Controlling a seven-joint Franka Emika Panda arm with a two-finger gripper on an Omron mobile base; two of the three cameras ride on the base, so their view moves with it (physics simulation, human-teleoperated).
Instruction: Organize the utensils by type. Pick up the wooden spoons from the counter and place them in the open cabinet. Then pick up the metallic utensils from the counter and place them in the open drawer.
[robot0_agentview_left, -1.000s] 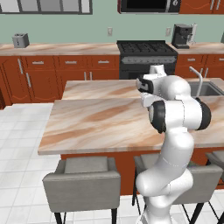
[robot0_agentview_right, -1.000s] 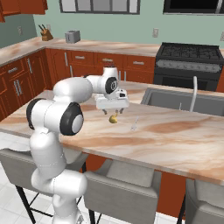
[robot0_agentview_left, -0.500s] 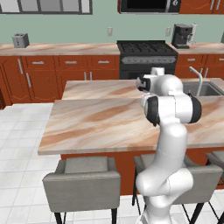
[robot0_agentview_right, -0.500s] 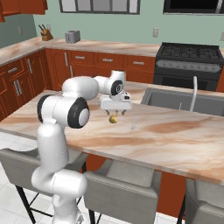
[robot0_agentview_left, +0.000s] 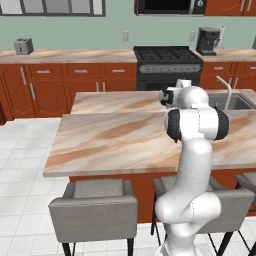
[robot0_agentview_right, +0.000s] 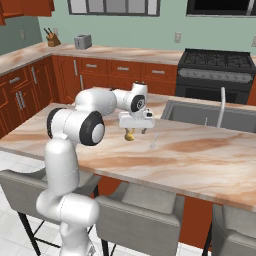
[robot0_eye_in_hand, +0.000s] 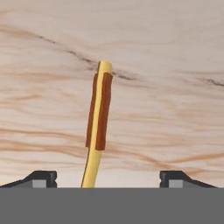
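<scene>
while end effector gapes, wooden spoon between fingertips.

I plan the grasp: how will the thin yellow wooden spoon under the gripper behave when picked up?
The thin yellow wooden spoon looks straight and solid, so probably stiff, not floppy. It is slim, so likely light. On the smooth marble counter it may slide or turn if pushed from one side.

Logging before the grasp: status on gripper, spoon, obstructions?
Gripper open, jaws wide, low over the counter. Wooden spoon lying between the fingertips, not clamped. Metallic utensil lies apart to one side; nothing blocking.
</scene>
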